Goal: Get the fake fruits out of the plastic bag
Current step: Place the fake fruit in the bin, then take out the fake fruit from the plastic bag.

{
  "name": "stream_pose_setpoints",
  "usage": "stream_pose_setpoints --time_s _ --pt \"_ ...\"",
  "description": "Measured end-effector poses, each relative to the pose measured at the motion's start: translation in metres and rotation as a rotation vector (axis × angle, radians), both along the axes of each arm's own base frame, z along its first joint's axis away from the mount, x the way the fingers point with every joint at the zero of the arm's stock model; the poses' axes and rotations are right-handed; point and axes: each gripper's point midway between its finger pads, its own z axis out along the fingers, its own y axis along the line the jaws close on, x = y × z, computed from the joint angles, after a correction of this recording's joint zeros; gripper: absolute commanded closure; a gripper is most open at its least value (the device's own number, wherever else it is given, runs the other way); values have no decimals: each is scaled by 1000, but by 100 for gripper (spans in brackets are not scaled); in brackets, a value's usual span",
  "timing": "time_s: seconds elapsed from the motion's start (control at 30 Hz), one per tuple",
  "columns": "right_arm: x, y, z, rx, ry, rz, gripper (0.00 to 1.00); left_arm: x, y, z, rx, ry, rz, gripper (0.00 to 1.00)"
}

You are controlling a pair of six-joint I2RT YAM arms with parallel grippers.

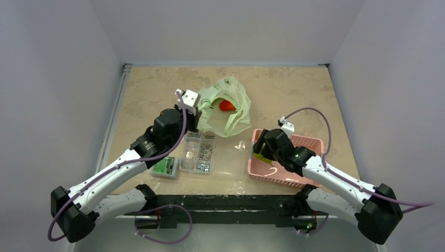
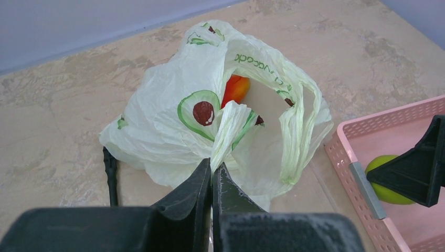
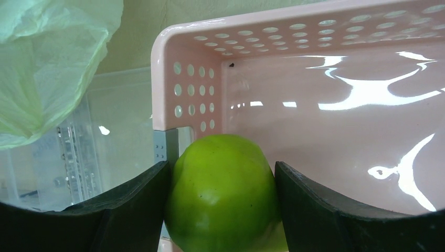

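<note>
1. Two fruits show. A red-orange fruit (image 2: 236,88) sits inside the bag (image 2: 157,121), mid-table and nearer the far edge. A green fruit (image 3: 223,194) is at the basket (image 3: 178,68), by the near right corner of the table (image 1: 294,94).
2. Left gripper (image 2: 212,165): fingers pressed together, pinching a twisted fold of film at the bag mouth. It looks like it's propping the mouth open.
3. Right gripper (image 3: 223,178): clamped on the green fruit, one finger on each side, low in the basket's corner nearest the clear box (image 1: 199,152). I can't tell whether the fruit touches the floor.
4. Progress guess: green fruit is out and about to be dropped off, red-orange one is next. Bag folds hide whether more fruit is inside.
5. Risks:
   - The pinch is on thin film only. Any pull toward the near edge could tear it or let it slip, and the mouth would fall shut over the fruit.
   - Lifting the fold could tip the bag, so the red-orange fruit rolls deeper in or out onto the table.
   - The green fruit is tight against the basket wall. Opening there could leave it on the rim, or it could bounce out towards the clear box.
   - The bag isn't anchored. The right arm reaching in could drag it.
</note>
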Motion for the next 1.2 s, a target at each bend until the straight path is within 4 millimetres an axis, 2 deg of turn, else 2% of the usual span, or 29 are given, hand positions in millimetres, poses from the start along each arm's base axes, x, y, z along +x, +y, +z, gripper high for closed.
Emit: stream_pose_setpoints --time_s 0.13,0.27,0.37,0.53,0.7,0.83,1.03,1.13,1.2 --pt "3 -2 -1 19 -30 -21 46 1 -2 -3 5 7 -6 100" --pt "-2 -8 -9 1 -20 -24 30 1 -3 -4 7 12 -10 100" --pt "-4 -10 -8 -2 -28 -17 20 1 -5 -5 8 14 -16 100" --pt "-5 -13 1 -14 -56 -3 11 1 -5 -4 7 14 -17 100" --pt "-2 -16 16 -63 -76 32 14 1 -5 -3 5 11 -18 100" --pt "10 -6 49 -54 -134 77 17 1 -5 -2 5 11 -17 100" --pt "48 41 107 27 -248 158 24 1 -5 -2 4 11 -19 100" --pt "67 74 119 81 -283 217 31 1 -6 -2 3 11 -21 100" --pt "76 96 122 115 -295 257 41 1 -5 -1 2 9 -21 100"
